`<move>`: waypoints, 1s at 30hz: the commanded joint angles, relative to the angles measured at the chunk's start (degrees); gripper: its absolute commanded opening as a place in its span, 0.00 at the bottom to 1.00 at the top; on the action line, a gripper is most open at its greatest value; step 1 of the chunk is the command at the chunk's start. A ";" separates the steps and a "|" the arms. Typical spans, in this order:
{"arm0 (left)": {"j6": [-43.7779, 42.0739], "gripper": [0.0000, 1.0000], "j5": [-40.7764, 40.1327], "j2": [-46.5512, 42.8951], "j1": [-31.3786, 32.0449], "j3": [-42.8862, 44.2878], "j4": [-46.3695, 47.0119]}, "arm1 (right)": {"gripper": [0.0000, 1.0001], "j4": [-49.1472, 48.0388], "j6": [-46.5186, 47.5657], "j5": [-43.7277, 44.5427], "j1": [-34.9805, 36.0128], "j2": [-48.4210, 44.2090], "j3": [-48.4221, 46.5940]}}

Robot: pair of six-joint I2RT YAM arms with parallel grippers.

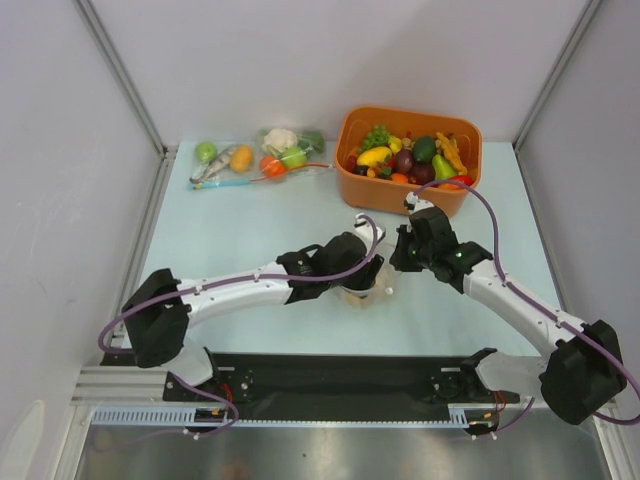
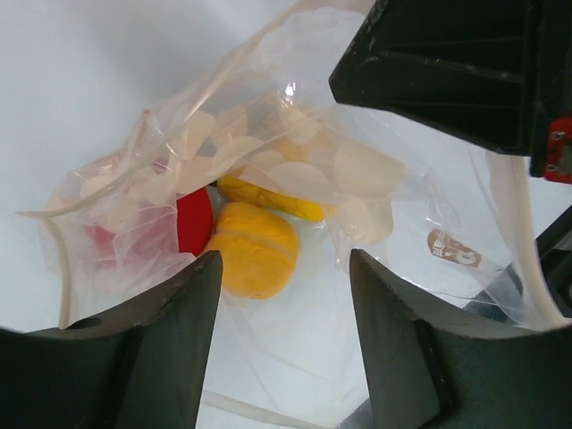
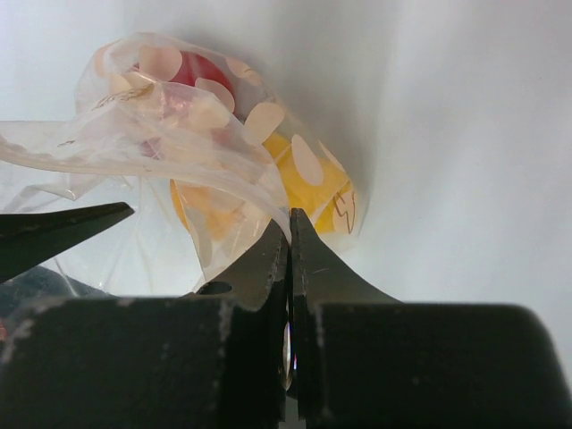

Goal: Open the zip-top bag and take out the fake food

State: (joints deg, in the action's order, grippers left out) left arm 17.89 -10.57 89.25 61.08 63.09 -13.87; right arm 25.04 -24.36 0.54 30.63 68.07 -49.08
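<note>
The zip-top bag (image 1: pixel 366 296) lies crumpled at the table's middle, and its mouth gapes toward the left wrist camera (image 2: pixel 357 179). Inside it are a red fruit (image 2: pixel 193 222) and two yellow-orange fruits (image 2: pixel 255 250) (image 2: pixel 268 198). My left gripper (image 2: pixel 284 268) is open at the bag's mouth, with its fingers on either side of the opening just short of the nearer yellow fruit. My right gripper (image 3: pixel 289 223) is shut on a fold of the bag's edge (image 3: pixel 223 170) and holds it up. The red fruit (image 3: pixel 201 71) and a yellow fruit (image 3: pixel 313 174) show through the plastic.
An orange bin (image 1: pixel 385 190) full of fake food stands at the back right, close behind the right gripper (image 1: pixel 402 252). Two other clear bags with food (image 1: pixel 225 160) (image 1: pixel 290 150) lie at the back left. Walls enclose the table on both sides.
</note>
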 commanded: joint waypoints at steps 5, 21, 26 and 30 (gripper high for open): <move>0.65 0.60 3.01 4.08 0.36 2.13 -2.65 | 0.00 -0.87 0.45 0.34 -0.05 0.39 0.39; -0.40 0.66 1.26 6.90 0.18 2.30 -3.97 | 0.00 -1.39 0.63 0.08 0.04 0.92 0.56; -0.05 0.70 -2.00 7.95 -0.26 2.48 -5.29 | 0.00 -1.39 0.63 0.08 -0.13 1.01 0.65; -0.13 0.71 -1.82 8.22 -0.79 1.86 -3.54 | 0.00 -1.57 0.72 0.08 -0.13 1.36 0.74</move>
State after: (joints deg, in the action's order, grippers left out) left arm 17.93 -10.41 96.99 60.88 63.57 -17.56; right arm 24.93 -24.36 0.12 30.63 68.97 -48.58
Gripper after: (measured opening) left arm 0.702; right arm 0.011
